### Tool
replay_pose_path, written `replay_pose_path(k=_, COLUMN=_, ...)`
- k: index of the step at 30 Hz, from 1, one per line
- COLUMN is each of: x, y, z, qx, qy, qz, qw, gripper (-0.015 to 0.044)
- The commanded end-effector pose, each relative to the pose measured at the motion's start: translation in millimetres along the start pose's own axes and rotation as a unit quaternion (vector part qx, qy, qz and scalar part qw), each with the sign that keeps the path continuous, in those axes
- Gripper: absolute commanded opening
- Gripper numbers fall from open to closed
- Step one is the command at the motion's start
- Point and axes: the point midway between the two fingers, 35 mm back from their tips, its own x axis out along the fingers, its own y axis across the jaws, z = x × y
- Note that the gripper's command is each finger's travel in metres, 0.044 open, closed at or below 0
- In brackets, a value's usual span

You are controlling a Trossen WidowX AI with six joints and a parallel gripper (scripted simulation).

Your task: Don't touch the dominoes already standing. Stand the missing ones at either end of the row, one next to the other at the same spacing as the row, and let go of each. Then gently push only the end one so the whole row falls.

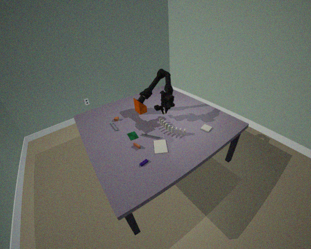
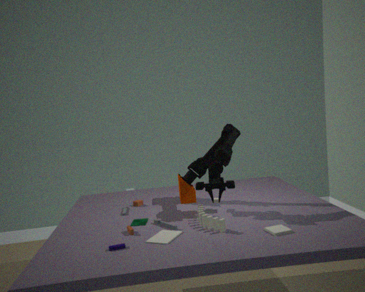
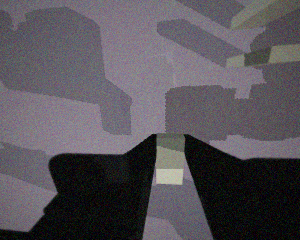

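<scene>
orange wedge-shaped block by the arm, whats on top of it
The black robot arm rises above the orange wedge-shaped block; their join is partly hidden.

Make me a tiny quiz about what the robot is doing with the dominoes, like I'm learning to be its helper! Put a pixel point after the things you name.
1. True or false: the gripper (image 1: 164,112) (image 2: 216,201) (image 3: 169,138) has a domino (image 3: 169,159) between its fingers.

2. Which thing lies flat on the table (image 1: 102,161) (image 2: 82,267)?
A) the standing row of dominoes
B) the green square (image 1: 132,135) (image 2: 139,222)
C) the robot's arm (image 1: 156,81) (image 2: 212,154)

3. Fill in the blank: the small cylinder-like piece (image 1: 143,162) (image 2: 117,247) near the big white slab (image 1: 160,146) (image 2: 164,236) is coloured ____.

Key: 1 true; 2 B; 3 purple-blue
</scene>
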Motion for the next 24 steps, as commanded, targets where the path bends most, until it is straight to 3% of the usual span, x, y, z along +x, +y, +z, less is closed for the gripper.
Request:
replay_pose_path(k=1, x=-50.1, y=5.5, z=4.3, qx=-0.008, qy=-0.012, qz=0.004, qw=1.0, gripper=0.0107)
replay_pose_path(k=7, x=-117.2, y=7.1, z=5.1, qx=-0.007, qy=-0.011, qz=0.002, qw=1.0, gripper=0.0107)
replay_pose_path(k=14, x=-119.3, y=10.0, z=4.8, qx=-0.007, qy=-0.011, qz=0.002, qw=1.0, gripper=0.0107)
replay_pose_path(k=21, x=-119.5, y=115.1, z=-31.2, qx=-0.019, qy=-0.012, qz=0.003, qw=1.0, gripper=0.0107)
replay_pose_path(k=24, x=-120.0, y=125.6, z=-37.9, qx=-0.021, qy=-0.012, qz=0.005, qw=1.0, gripper=0.0107)
